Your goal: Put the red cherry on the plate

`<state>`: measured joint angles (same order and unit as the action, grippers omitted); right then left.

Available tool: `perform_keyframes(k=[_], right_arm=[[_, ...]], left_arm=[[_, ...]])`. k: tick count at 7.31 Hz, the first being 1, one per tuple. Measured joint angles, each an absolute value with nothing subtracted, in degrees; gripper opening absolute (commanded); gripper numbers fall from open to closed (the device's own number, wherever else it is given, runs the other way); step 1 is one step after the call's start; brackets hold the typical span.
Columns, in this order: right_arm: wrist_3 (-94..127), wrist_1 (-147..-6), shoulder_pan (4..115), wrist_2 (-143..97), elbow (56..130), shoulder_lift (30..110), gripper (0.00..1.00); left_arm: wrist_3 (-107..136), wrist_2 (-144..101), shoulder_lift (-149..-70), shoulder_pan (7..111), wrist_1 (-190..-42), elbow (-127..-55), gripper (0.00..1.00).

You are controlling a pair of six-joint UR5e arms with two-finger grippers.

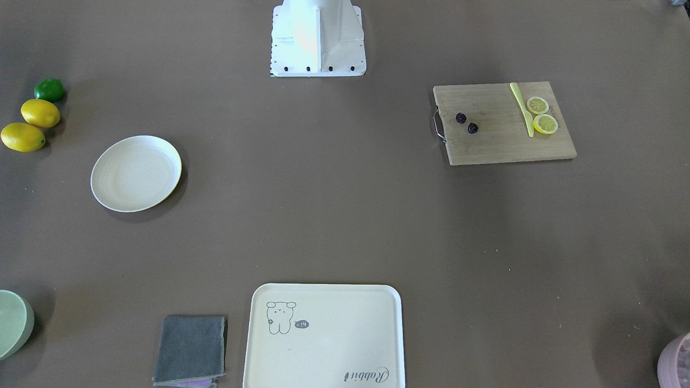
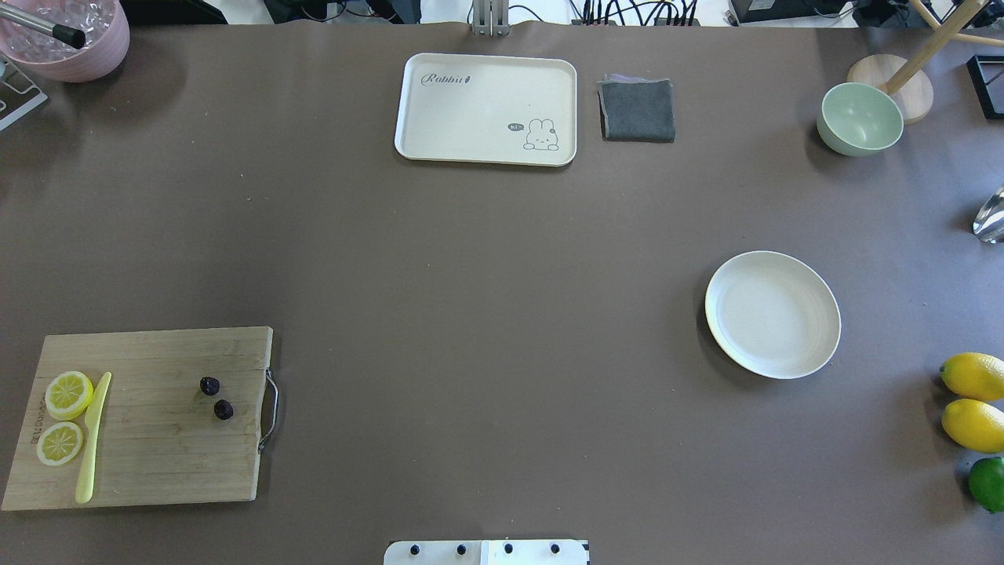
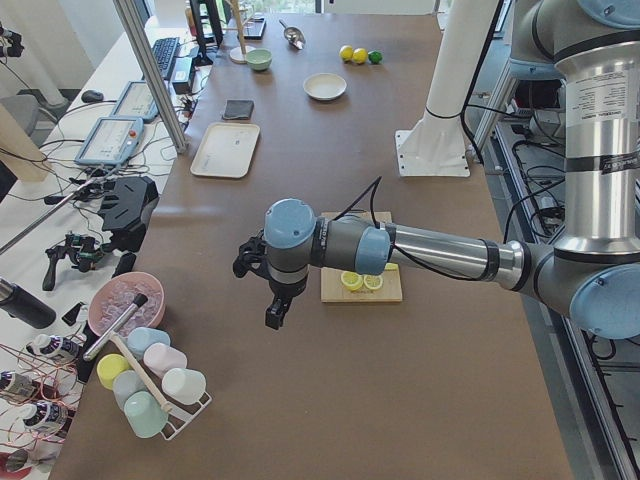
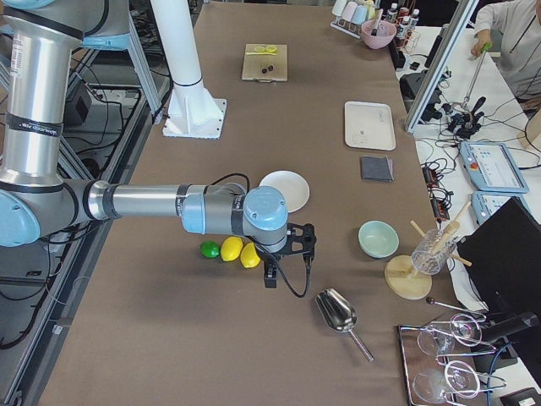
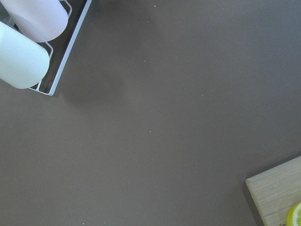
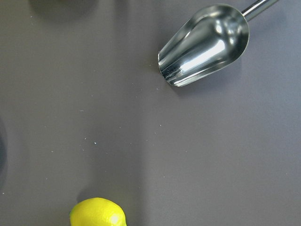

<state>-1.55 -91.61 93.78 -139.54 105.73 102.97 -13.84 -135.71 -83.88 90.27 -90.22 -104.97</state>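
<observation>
Closest to the robot's base, on its left, you have the rectangular bamboo cutting board with a metal handle (image 2: 157,447). The red cherry (image 2: 209,385), a pair of tiny dark purple-red, almost black fruits, lies on the board's handle end. Two round yellow lemon slices (image 2: 68,394) and a pale yellow-green plastic knife (image 2: 92,439) lie at the opposite end, the knife just beside the slices.

The left gripper (image 3: 271,318) hangs over the brown table (image 2: 471,314) past the board's slice end, pointing down. Only the side view shows it, holding nothing, and you cannot tell how far it is open.

On the robot's right, two whole yellow lemons (image 2: 975,375) and a green lime (image 2: 988,482) sit in a row well in from the table's edge. The right gripper (image 4: 269,277) hangs close to them; it too holds nothing, and here too you cannot tell its opening. Its wrist camera looks down on a shiny metal scoop (image 6: 204,44).

A little farther out stands the round cream-white shallow plate (image 2: 773,314), well apart from the cherry, across the table's width.

Along the far edge you see a pink bowl of ice (image 2: 94,55), a rectangular cream tray with a rabbit drawing (image 2: 486,94), a folded grey cloth (image 2: 637,110) just beside it, and a pale green bowl (image 2: 860,118).
</observation>
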Motion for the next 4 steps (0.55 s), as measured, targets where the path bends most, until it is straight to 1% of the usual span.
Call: perform_keyframes(k=[4], right_arm=[[-1.86, -88.95, 93.70, -141.36, 105.89, 103.55, 1.00]], left_arm=[[-13.80, -135.79, -83.53, 89.17, -90.23, -105.28, 0.98]])
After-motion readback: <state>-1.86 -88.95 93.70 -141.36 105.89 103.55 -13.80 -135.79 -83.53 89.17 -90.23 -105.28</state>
